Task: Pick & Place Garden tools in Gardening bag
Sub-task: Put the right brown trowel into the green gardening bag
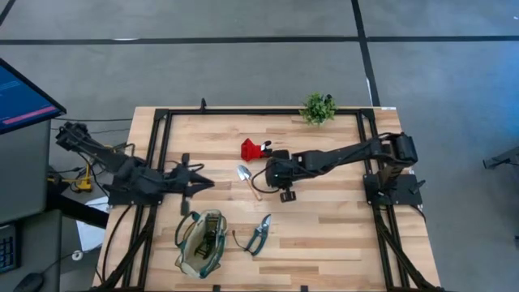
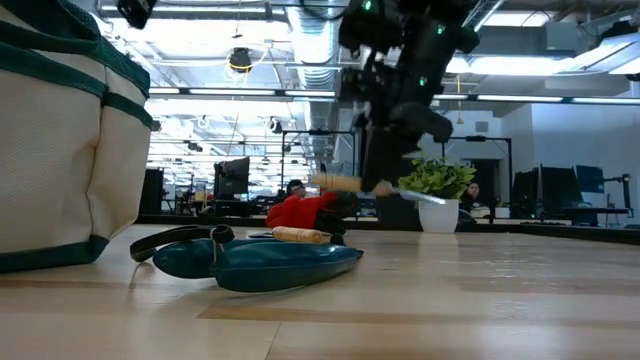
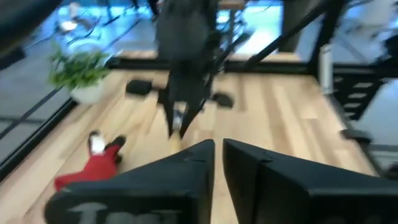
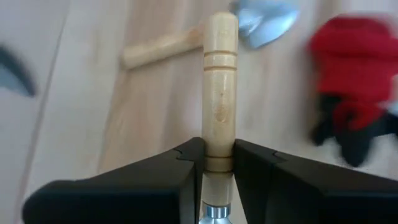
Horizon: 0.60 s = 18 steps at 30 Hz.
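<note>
One trowel point(image 4: 220, 81) lies level, handle foremost, gripped in the right end effector point(image 4: 217, 163)

You find no text, label, brand, number or sign that you can read in any of the four views. The pale raised marks on the left gripper point(image 3: 217, 163) body in the left wrist view are too blurred for you to make out, and the monitor point(image 1: 20, 93) beside the table shows nothing legible.

Potted plant point(image 1: 319, 108) at table's point(image 1: 324, 243) far edge
</note>
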Motion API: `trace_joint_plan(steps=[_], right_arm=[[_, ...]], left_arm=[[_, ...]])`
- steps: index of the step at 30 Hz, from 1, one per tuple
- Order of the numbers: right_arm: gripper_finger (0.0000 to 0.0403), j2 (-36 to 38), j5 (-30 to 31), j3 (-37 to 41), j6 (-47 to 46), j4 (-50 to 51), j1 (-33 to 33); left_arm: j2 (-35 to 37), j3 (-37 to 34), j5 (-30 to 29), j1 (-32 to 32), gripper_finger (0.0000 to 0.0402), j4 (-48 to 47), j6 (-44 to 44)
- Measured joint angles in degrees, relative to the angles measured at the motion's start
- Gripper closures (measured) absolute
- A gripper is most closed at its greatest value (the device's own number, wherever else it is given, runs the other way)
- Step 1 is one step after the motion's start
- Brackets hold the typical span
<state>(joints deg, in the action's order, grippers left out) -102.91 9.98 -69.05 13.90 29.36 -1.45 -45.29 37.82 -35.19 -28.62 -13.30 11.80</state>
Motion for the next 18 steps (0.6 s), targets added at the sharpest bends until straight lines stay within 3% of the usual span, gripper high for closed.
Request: trace_joint_plan(steps=[12, 18], right_arm=[[0.0349, 5.52, 19.86, -0.01, -0.24, -4.85, -3.22], [0.0349, 3.78, 28.7, -0.13, -0.83, -10.27, -5.67]], left_arm=[[-10.45, -0.04, 1.66, 12.23, 0.024, 1.07, 10.11], [-12.65, -0.04, 16.07, 18.69, 0.0203, 8.42, 9.63]])
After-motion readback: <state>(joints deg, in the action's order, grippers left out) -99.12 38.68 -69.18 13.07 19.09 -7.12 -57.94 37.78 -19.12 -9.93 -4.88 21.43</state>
